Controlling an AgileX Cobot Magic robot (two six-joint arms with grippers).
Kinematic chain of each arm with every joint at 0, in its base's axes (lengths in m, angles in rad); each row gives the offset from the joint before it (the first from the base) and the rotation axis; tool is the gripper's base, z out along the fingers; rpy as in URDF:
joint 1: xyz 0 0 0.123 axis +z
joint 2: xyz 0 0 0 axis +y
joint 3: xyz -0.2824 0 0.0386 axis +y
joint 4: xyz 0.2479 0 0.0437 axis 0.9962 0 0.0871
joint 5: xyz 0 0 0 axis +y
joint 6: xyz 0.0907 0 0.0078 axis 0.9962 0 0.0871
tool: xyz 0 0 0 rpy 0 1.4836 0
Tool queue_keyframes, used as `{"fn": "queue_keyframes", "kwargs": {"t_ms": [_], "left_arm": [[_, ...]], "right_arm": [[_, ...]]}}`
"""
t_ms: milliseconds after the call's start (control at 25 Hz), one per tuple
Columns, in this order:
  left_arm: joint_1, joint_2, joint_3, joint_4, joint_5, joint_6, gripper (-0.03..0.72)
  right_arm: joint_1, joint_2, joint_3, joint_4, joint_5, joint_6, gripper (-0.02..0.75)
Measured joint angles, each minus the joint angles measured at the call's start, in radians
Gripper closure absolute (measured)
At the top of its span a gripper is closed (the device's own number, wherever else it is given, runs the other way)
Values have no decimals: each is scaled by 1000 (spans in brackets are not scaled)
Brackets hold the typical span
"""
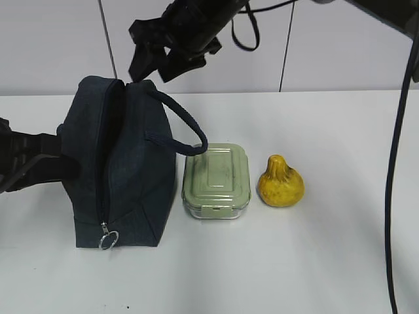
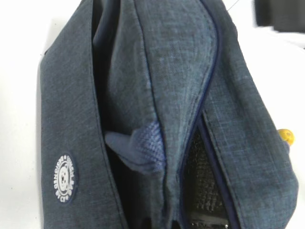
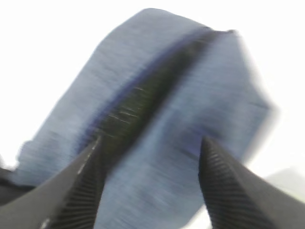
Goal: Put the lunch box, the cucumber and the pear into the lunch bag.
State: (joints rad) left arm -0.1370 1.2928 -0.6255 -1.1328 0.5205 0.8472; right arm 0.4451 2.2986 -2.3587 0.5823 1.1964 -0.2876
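Note:
The navy lunch bag (image 1: 121, 163) stands at the left, its top zipper open in a dark slit. Right of it sit the lunch box (image 1: 217, 180) with its sage-green lid and the yellow pear (image 1: 280, 183). The cucumber is out of view. My right gripper (image 1: 154, 70) hangs open and empty above the bag's far end; in the blurred right wrist view its gripper (image 3: 151, 142) is over the bag's slit (image 3: 138, 105). My left arm (image 1: 29, 160) presses on the bag's left side. In the left wrist view the bag's fabric (image 2: 176, 81) folds around a blue woven tab.
The bag's padded loop handle (image 1: 186, 127) arches over toward the lunch box. A silver ring pull (image 1: 108, 240) hangs at the bag's near bottom corner. A black cable (image 1: 393, 196) hangs down the right side. A sliver of the pear (image 2: 287, 137) shows past the bag.

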Motion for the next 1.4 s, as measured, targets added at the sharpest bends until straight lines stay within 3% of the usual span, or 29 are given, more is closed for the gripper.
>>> {"fn": "queue_keyframes", "kwargs": {"t_ms": [240,480,800,1040,1400], "left_arm": [[0,0,0,0,0,0,701],[0,0,0,0,0,0,701],[0,0,0,-1,3,0,701],[0,0,0,-1,15,0,701],[0,0,0,-2,18,0,701]], "right_arm": [[-1,-43,-102,-394,51,128,349],[-2,-175,-45,-582,56,176,373],[-2,-439,321,-706,58,288,374],[-2,-508,573,-712,58,323,374],[-2,-397,658,-716,48,307,365]]}}
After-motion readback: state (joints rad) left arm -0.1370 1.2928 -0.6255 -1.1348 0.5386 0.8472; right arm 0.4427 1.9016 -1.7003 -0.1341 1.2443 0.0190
